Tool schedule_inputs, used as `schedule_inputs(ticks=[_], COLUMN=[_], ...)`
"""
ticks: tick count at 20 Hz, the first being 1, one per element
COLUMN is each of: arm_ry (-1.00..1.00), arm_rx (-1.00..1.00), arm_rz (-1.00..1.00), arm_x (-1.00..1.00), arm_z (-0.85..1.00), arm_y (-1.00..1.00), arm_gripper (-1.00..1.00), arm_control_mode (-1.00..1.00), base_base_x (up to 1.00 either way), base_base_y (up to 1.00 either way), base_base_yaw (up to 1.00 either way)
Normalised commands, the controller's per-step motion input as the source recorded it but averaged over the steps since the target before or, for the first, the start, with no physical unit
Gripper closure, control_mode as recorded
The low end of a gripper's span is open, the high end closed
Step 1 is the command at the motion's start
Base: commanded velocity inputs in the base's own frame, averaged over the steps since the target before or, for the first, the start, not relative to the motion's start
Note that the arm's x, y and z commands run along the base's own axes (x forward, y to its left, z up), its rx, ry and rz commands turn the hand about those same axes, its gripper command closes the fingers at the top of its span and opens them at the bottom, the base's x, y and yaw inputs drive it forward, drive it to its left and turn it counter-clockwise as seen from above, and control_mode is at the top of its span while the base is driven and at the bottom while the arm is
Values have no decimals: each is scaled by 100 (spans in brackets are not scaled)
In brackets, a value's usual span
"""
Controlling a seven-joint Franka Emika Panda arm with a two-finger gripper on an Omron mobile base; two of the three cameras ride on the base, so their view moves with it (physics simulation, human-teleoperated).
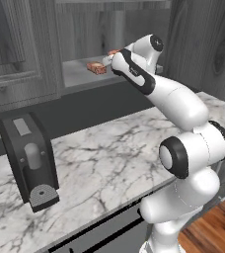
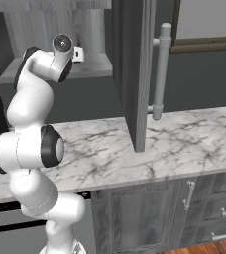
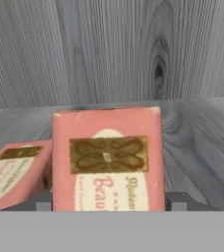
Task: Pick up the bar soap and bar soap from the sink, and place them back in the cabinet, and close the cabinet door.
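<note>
Inside the open cabinet (image 1: 75, 74), my gripper (image 3: 109, 203) is shut on a pink-orange bar soap (image 3: 108, 157), one dark fingertip against each of its sides. I cannot tell whether this soap touches the grey shelf (image 3: 202, 142). A second bar soap (image 3: 13, 172) lies flat on the shelf just to its left. From the left base camera, the lying soap (image 1: 96, 67) sits on the shelf and the held soap (image 1: 113, 52) is at my gripper (image 1: 109, 58). The cabinet door (image 2: 137, 74) stands open, edge-on, with its silver bar handle (image 2: 162, 69). The sink is out of view.
A black coffee machine (image 1: 30, 158) stands on the marble counter (image 1: 109, 163) at the left. The cabinet's wood-grain back wall (image 3: 109, 49) is close behind the soaps. Drawers (image 2: 219, 208) run below the counter.
</note>
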Motion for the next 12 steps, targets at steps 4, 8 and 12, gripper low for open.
schedule_inputs(ticks=[4, 8, 12], arm_ry=[0, 0, 0], arm_rx=[0, 0, 0], arm_rz=[0, 0, 0], arm_x=[0, 0, 0], arm_z=[0, 0, 0], arm_y=[0, 0, 0], arm_gripper=[-100, -100, -100], arm_control_mode=[-100, -100, -100], base_base_x=[0, 0, 0], base_base_y=[0, 0, 0], base_base_yaw=[0, 0, 0])
